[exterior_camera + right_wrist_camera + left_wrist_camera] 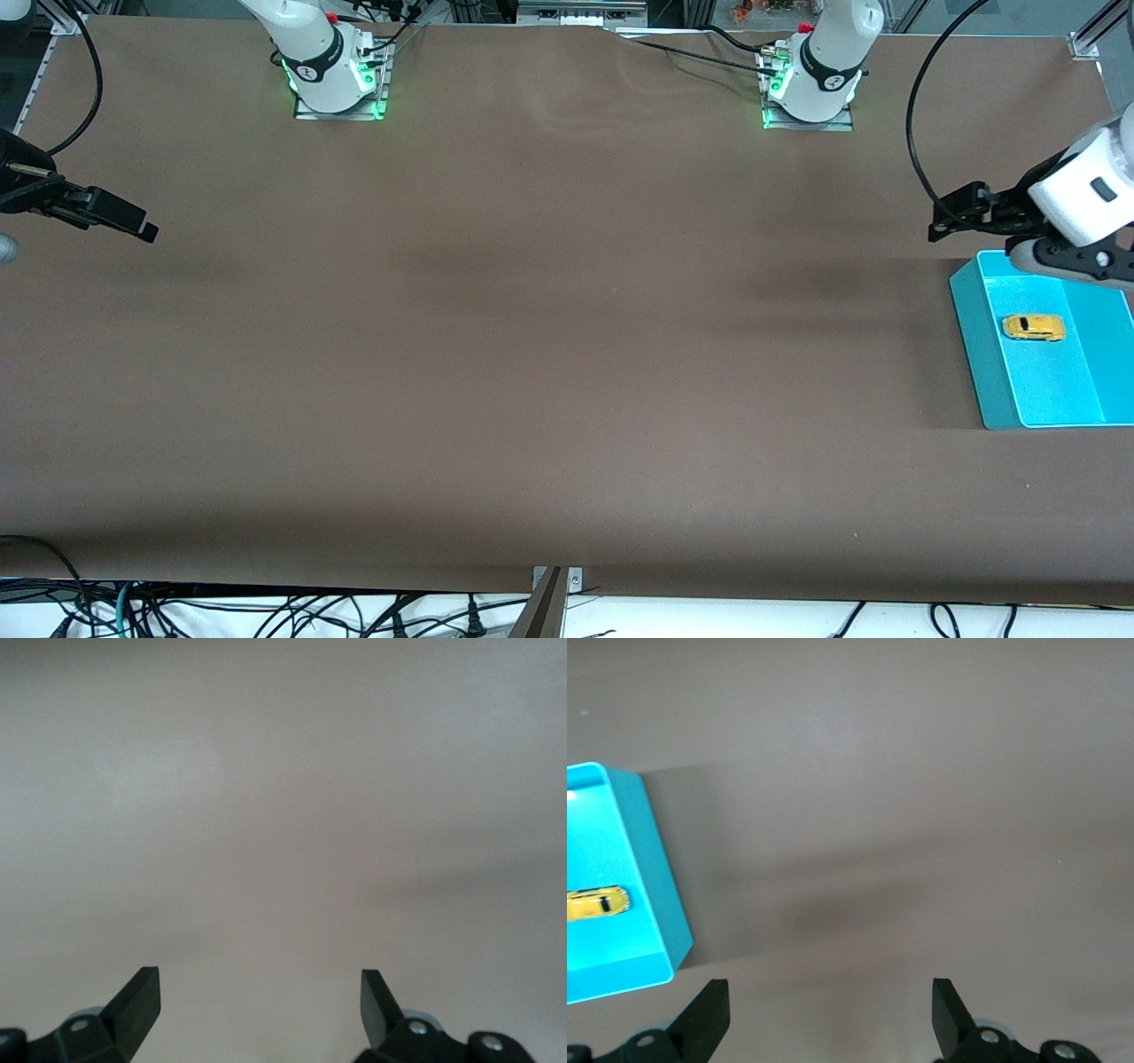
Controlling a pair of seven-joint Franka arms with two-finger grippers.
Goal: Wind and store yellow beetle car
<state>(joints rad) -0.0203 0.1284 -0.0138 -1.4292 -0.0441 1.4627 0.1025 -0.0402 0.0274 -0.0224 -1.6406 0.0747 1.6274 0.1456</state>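
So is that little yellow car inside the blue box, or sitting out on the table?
Inside. The yellow beetle car rests on the floor of the cyan bin, enclosed by its walls, with neither arm touching it.

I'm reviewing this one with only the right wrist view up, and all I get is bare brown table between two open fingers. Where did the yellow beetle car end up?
Observer: The yellow beetle car lies inside the cyan bin, at the left arm's end of the table.
Operator: Is either end effector holding it?
Observer: No. The left end effector is open and empty, over the table beside the bin.
Operator: And the right arm?
Observer: The right end effector waits open above the table at the right arm's end, with nothing in it.
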